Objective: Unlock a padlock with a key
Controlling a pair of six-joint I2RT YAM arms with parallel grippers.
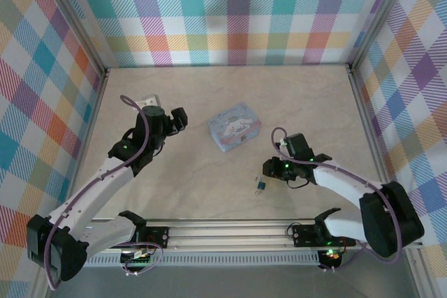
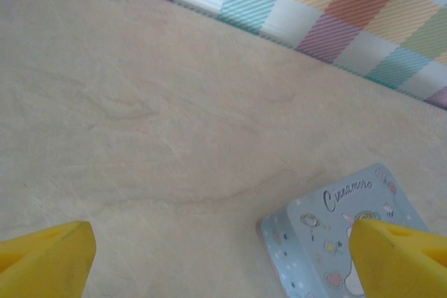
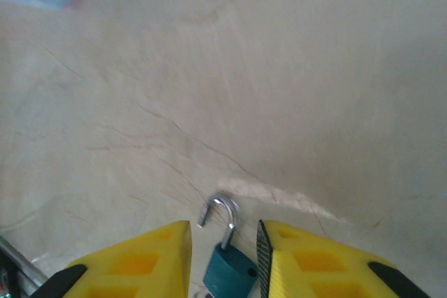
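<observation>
The padlock (image 1: 260,186) lies on the bench (image 1: 199,186), on the near side of the tin (image 1: 235,126) and a little toward its right end, apart from it. The right gripper (image 1: 267,169) hangs between the tin and the padlock, right at the padlock. In its wrist view the jaws stand apart, one yellow finger to each side of the blue body (image 3: 229,270). The right finger is close against the body, and a sliver of bench shows beside the left one. The silvery shackle (image 3: 221,213) points roughly toward the tin; it is unlatched. The left gripper (image 1: 179,120) waits near the tin's left end, jaws wide apart and holding nothing.

The step in hand looks like letting go of the opened lock. To do it well, open the fingers clear of the body first. Then draw away, keeping clear of the shackle. So small a thing may be dragged along.
</observation>
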